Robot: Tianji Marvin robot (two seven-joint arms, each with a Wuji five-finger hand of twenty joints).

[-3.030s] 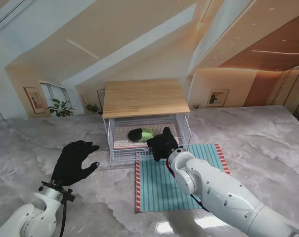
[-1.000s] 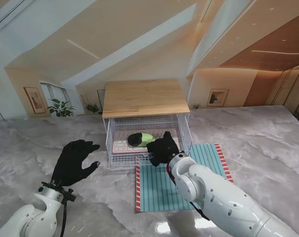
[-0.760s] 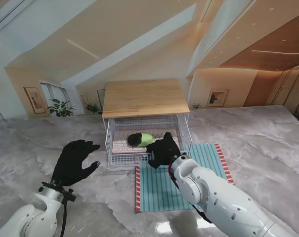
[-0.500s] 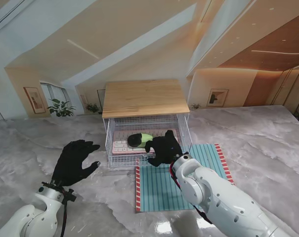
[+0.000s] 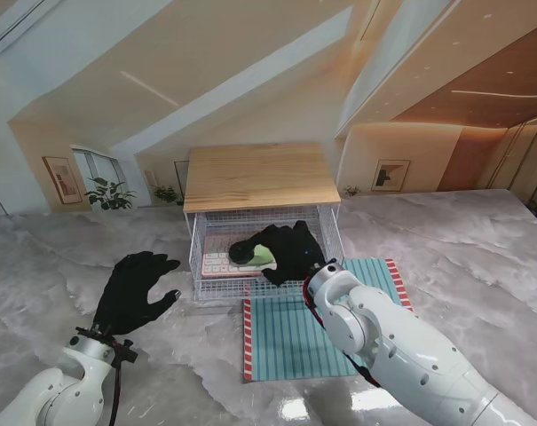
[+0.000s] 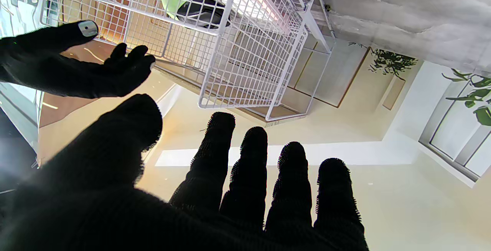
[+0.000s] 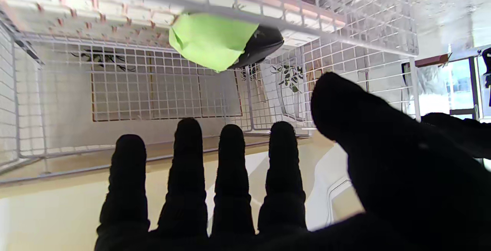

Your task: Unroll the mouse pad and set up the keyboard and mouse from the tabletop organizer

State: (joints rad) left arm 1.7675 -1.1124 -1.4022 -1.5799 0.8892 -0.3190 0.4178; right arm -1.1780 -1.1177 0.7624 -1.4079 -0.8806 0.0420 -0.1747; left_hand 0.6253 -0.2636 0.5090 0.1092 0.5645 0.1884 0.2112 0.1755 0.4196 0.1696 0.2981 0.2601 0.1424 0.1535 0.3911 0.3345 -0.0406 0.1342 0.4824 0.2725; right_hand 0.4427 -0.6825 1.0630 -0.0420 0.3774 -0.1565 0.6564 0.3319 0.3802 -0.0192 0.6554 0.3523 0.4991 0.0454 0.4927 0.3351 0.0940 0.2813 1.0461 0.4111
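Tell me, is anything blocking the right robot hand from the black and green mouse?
Nothing visible. The right robot hand, fingers apart, is still above the white wire drawer's front rim, close to the black and green mouse lying on the keyboard.

organizer (image 5: 261, 176): 1 | keyboard (image 5: 217, 263): 1 | mouse (image 5: 247, 251): 1 | mouse pad (image 5: 286, 342): 1 | gloved hands: 2, left hand (image 5: 133, 291), right hand (image 5: 290, 250)

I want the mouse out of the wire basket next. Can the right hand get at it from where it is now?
Probably yes. The right hand is open and reaching over the wire basket, whose top is open under the wooden shelf. The mouse lies on the keyboard just ahead of its fingers, nothing between them.
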